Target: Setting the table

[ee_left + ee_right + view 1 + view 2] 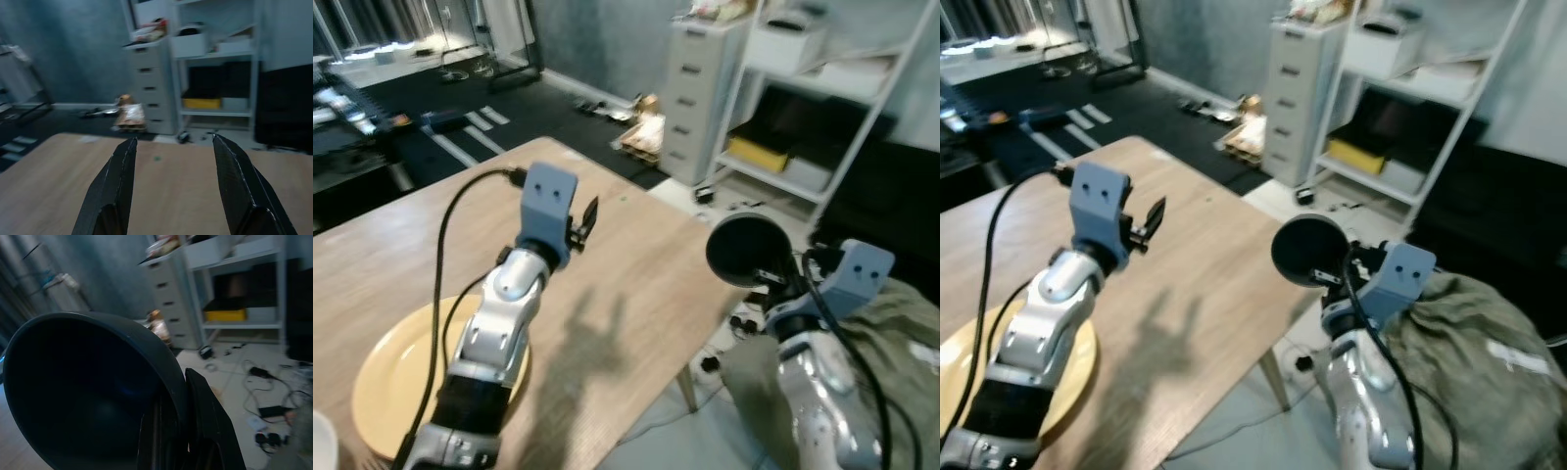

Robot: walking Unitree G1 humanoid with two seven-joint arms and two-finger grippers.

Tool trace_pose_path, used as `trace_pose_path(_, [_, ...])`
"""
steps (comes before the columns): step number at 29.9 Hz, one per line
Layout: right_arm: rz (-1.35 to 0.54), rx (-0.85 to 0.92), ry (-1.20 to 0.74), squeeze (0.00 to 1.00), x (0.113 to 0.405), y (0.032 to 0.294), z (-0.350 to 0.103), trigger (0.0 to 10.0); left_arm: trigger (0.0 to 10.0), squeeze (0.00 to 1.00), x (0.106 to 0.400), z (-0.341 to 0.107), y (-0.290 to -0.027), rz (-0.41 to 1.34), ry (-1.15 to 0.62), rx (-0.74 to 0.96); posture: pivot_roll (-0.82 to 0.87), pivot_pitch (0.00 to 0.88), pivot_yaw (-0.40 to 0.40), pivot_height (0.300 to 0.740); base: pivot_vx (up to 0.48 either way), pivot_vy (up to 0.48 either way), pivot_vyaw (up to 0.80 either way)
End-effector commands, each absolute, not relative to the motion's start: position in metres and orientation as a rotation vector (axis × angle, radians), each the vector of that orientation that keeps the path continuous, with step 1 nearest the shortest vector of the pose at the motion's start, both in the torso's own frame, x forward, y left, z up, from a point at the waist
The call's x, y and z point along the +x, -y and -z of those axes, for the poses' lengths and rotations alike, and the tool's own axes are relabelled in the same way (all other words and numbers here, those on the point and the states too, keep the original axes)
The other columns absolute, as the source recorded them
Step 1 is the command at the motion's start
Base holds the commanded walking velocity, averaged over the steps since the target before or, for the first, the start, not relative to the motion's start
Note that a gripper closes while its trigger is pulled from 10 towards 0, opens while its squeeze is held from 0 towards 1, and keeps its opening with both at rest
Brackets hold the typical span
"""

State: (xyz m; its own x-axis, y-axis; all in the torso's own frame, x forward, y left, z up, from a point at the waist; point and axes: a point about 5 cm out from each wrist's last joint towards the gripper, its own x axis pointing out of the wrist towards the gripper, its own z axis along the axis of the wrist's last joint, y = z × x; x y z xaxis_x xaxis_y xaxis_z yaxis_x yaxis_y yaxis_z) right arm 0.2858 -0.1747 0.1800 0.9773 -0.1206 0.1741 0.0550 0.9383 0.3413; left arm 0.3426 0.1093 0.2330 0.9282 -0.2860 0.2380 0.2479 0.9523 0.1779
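The bowl (745,250), dark and round, is held up beyond the table's (636,284) right edge, above the floor, tilted so its hollow faces the camera. The right arm reaches up from below right, bent at the elbow, its wrist near a green cloth heap (1469,323). The left arm stretches forward over the table from the lower left, crossing a yellow plate (386,377) that lies flat on the wood near the robot; a black cable (445,255) loops from its wrist. Behind the table stand a grey drawer unit (700,93) and a white shelf (822,108) holding a yellow box (756,154), with cables strewn on the floor beneath. The left gripper (173,196) hovers above the bare tabletop, its fingers (115,191) spread well apart with nothing between them and touching nothing. The right gripper (171,440) is clamped on the bowl's rim, one finger (210,426) lying outside the wall.
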Motion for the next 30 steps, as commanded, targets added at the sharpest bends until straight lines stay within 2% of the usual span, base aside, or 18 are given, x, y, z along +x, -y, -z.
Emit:
trace_pose_path(1, [0.089, 0.34, 0.187, 0.0, 0.2842, 0.1732, -0.1773, 10.0, 10.0, 0.0, 0.3428, -0.2235, -0.11, 0.283, 0.231, 0.151, -0.13, 0.0, 0.119, 0.74, 0.0, 0.0, -0.8])
trace_pose_path(30, [0.07, 0.313, 0.18, 0.0, 0.2848, 0.1703, -0.1766, 10.0, 10.0, 0.0, 0.3394, -0.2151, -0.1068, 0.294, 0.217, 0.146, -0.13, 0.0, 0.108, 0.74, 0.0, 0.0, -0.8])
